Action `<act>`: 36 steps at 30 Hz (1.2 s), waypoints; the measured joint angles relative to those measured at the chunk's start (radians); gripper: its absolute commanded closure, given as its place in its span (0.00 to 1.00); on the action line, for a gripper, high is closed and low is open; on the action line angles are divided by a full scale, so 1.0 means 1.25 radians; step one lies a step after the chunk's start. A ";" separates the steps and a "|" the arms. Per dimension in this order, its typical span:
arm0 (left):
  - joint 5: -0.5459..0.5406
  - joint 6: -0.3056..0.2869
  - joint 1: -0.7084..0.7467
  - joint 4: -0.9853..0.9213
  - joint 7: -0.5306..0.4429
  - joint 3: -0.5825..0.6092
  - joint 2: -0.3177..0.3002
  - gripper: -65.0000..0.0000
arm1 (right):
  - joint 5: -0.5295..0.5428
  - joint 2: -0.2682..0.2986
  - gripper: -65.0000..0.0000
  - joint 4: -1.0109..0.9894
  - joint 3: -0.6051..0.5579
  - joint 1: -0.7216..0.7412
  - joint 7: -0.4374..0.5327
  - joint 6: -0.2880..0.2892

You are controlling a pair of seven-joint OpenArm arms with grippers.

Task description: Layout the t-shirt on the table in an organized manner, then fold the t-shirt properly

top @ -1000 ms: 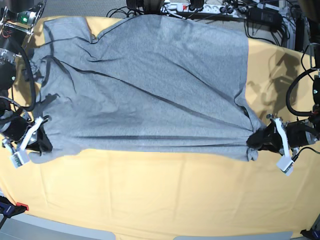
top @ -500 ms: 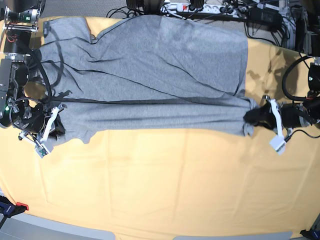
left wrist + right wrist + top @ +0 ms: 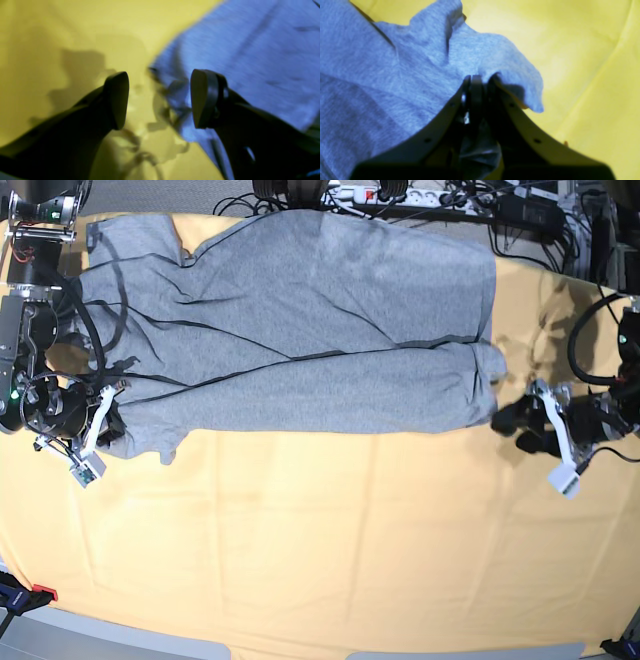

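T-shirt (image 3: 300, 330) spread across far half of desk (image 3: 330, 550), near edge folded over.

Left fingers (image 3: 160, 100) spread, nothing between; hem corner just beside, likely just let go.

Right fingers (image 3: 478, 80) clenched on opposite corner, likely anchoring fold.

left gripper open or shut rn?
Open. The left gripper has its jaws standing apart over the table, with the t-shirt corner lying free just beside them.
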 measured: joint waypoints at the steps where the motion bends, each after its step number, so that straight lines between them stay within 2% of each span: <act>1: 0.043 0.032 -0.003 0.000 -0.026 -0.003 0.000 0.39 | 0.000 0.000 1.00 0.000 0.000 0.000 0.000 0.000; 3: 0.123 0.111 -0.001 0.000 -0.066 -0.011 0.009 0.39 | 0.003 0.000 1.00 0.000 0.000 0.000 0.000 0.000; 4: 0.151 0.135 0.003 -0.002 -0.069 -0.013 0.017 0.39 | 0.009 0.000 1.00 0.000 0.000 0.000 0.000 0.000; 5: 0.164 0.150 0.005 -0.014 -0.069 -0.014 0.029 0.39 | 0.022 0.001 1.00 0.000 0.000 0.000 0.000 0.000; 9: 0.168 0.151 0.012 -0.082 -0.064 -0.013 0.094 0.39 | 0.045 0.000 1.00 0.000 0.000 0.000 0.000 0.000; 12: 0.162 0.110 0.011 -0.113 -0.078 -0.013 0.127 0.39 | 0.045 0.001 1.00 0.000 0.000 0.000 -0.001 0.000; 16: 0.148 0.001 0.004 -0.147 -0.091 -0.015 0.170 0.39 | 0.045 0.000 1.00 0.000 0.000 0.000 -0.002 0.000; 17: 0.144 -0.014 0.004 -0.154 -0.095 -0.015 0.176 0.39 | 0.045 0.000 1.00 0.000 0.000 0.000 -0.003 0.000; 19: 0.141 -0.034 0.004 -0.162 -0.100 -0.016 0.185 0.39 | 0.045 0.000 1.00 0.000 0.000 0.000 -0.003 0.000; 23: 0.141 -0.038 0.003 -0.163 -0.102 -0.016 0.197 0.39 | 0.045 0.000 1.00 0.000 0.000 0.000 -0.003 0.000; 25: 0.110 -0.044 0.003 -0.163 -0.069 -0.016 0.200 0.39 | 0.045 0.000 1.00 0.000 0.000 0.000 -0.003 0.000; 28: 0.050 -0.100 0.012 -0.164 -0.024 -0.016 0.203 0.39 | 0.060 -0.001 1.00 0.000 0.000 -0.001 -0.003 0.000; 30: 0.030 -0.103 0.016 -0.164 -0.018 -0.016 0.205 0.40 | 0.080 -0.001 1.00 0.000 0.000 0.000 -0.003 0.000; 32: 0.031 -0.103 0.015 -0.164 -0.011 -0.016 0.205 0.46 | 0.087 -0.002 1.00 0.000 0.000 0.000 -0.003 0.000; 33: 0.033 -0.103 0.016 -0.164 -0.010 -0.016 0.204 0.54 | 0.086 -0.003 1.00 0.000 0.000 0.000 -0.003 0.000; 36: 0.041 -0.103 0.016 -0.164 0.002 -0.016 0.205 0.88 | 0.085 -0.002 1.00 0.000 0.000 0.000 -0.003 0.000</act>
